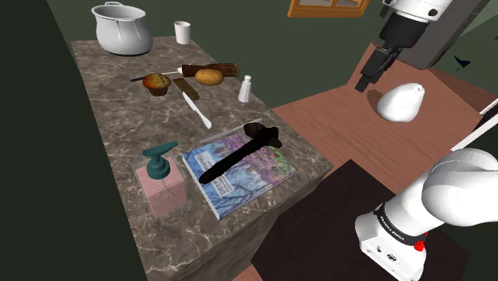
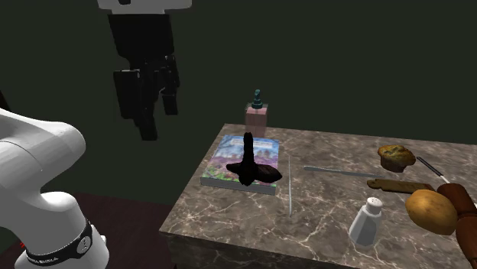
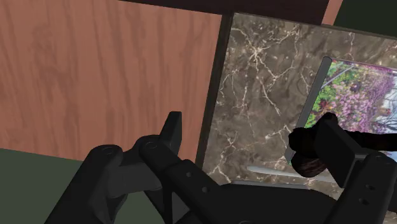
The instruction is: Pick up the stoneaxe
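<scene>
**A:** Listing by view, the shoulder view first?
**B:** Black stone axe (image 1: 239,156), flat across a flower-printed book (image 1: 267,174) on the brown veined marble surface (image 1: 120,104). Black two-finger end effector (image 1: 369,80) high, well apart from it, over reddish wooden floor (image 1: 335,120).
**A:** Second exterior view?
**B:** Axe (image 2: 252,164) on the book (image 2: 229,157), near the surface's (image 2: 329,206) edge; end effector (image 2: 159,122) aloft beside the surface.
**A:** Wrist view?
**B:** Fingers (image 3: 172,130) spread wide, clasping nothing. Axe head (image 3: 302,141) beside one finger, at the book's (image 3: 356,83) corner.
</scene>
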You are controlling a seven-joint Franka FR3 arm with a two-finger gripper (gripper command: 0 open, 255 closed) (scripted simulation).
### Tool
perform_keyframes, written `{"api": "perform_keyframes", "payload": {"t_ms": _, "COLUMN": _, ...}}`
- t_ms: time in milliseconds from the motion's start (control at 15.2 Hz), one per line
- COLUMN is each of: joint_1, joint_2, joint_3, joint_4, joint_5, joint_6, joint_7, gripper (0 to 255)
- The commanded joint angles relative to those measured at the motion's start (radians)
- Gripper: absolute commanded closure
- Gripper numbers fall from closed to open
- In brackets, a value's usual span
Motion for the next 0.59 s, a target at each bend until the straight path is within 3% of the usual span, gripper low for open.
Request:
{"api": "perform_keyframes", "payload": {"t_ms": 0, "joint_1": 0.000, "joint_2": 0.000, "joint_3": 0.000, "joint_4": 0.000, "joint_5": 0.000, "joint_6": 0.000, "joint_7": 0.000, "gripper": 0}}
{"api": "perform_keyframes", "payload": {"t_ms": 528, "joint_1": -0.025, "joint_2": -0.093, "joint_3": 0.263, "joint_4": -0.148, "joint_5": 0.171, "joint_6": 0.123, "joint_7": 0.540, "gripper": 0}}
